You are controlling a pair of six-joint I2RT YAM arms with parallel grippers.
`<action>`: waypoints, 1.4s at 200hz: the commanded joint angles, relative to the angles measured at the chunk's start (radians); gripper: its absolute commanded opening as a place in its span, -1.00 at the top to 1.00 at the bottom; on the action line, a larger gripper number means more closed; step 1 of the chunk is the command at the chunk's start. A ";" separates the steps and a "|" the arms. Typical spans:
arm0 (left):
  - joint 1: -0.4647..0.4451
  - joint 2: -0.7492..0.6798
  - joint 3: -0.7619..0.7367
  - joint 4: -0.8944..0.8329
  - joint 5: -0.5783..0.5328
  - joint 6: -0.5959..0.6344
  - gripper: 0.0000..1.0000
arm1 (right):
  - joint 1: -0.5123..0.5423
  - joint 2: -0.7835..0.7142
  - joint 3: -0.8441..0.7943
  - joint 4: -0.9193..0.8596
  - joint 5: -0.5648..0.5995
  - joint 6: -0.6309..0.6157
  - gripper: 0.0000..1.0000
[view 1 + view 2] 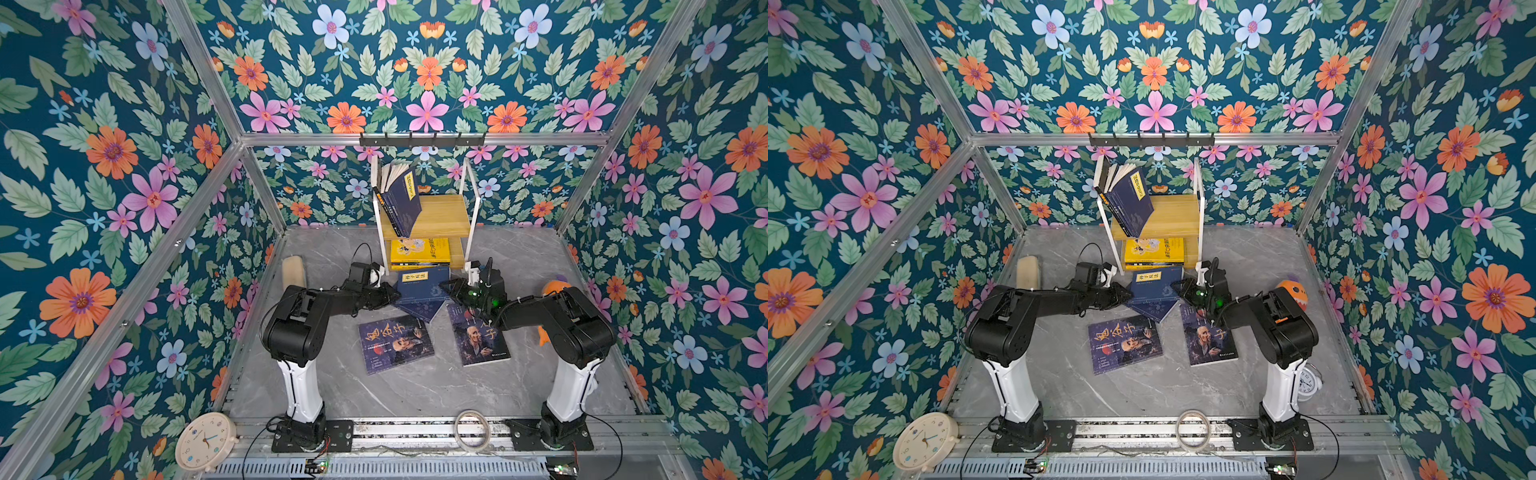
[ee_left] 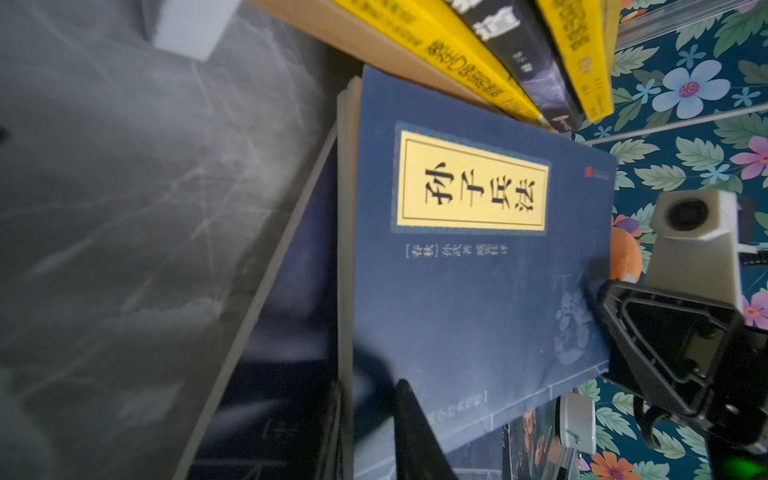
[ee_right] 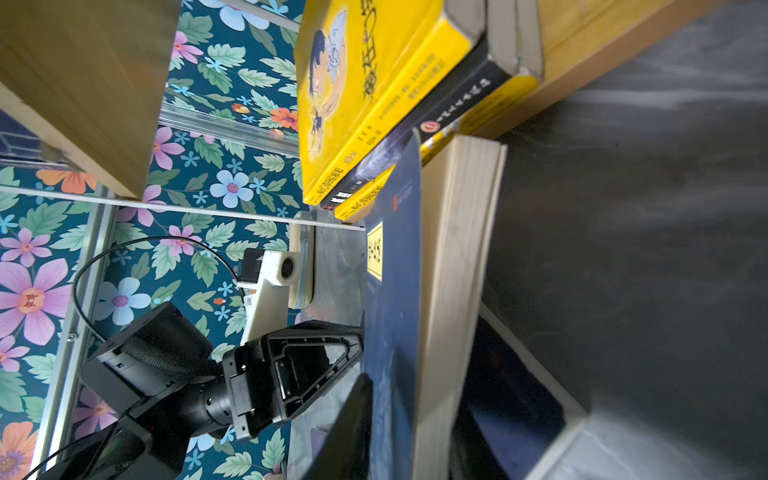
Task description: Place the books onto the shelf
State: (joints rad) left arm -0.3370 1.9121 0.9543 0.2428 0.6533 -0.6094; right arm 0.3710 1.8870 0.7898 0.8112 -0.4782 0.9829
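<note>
Possibly the navy paperback with yellow label (image 1: 420, 285), clamped at 9 and 3 o'clock by left gripper (image 1: 395, 294) and right gripper (image 1: 444, 286), buckles or slips if they lift unevenly.

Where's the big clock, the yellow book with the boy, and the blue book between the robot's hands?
Cream round clock (image 1: 205, 441): in a top view, on its face.
Yellow book with cartoon boy (image 1: 419, 249): in a top view, on its cover.
Navy book with yellow label (image 2: 457, 316): left wrist view, on plain blue cover.
</note>
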 commanded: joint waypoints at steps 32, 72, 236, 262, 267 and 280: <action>-0.005 -0.040 -0.024 -0.057 -0.004 0.013 0.21 | 0.011 -0.059 -0.060 0.102 -0.008 0.015 1.00; -0.003 -0.165 -0.060 -0.074 -0.036 0.040 -0.32 | 0.017 -0.172 -0.169 0.105 0.022 0.030 1.00; 0.171 -0.492 -0.152 0.123 0.332 0.191 -0.97 | 0.043 -0.652 -0.305 0.037 -0.004 0.019 1.00; 0.217 -0.536 -0.195 0.237 0.393 0.090 -0.95 | 0.060 -0.617 -0.280 0.107 -0.008 0.039 1.00; 0.220 -0.542 -0.202 0.256 0.400 0.077 -0.93 | 0.063 -0.608 -0.272 0.117 -0.010 0.039 1.00; 0.224 -0.550 -0.206 0.269 0.413 0.056 -0.91 | 0.075 -0.581 -0.246 0.143 -0.024 0.039 1.00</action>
State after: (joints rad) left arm -0.1215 1.3792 0.7593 0.4000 0.9871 -0.4805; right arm 0.4294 1.2755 0.5068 0.8059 -0.4732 1.0012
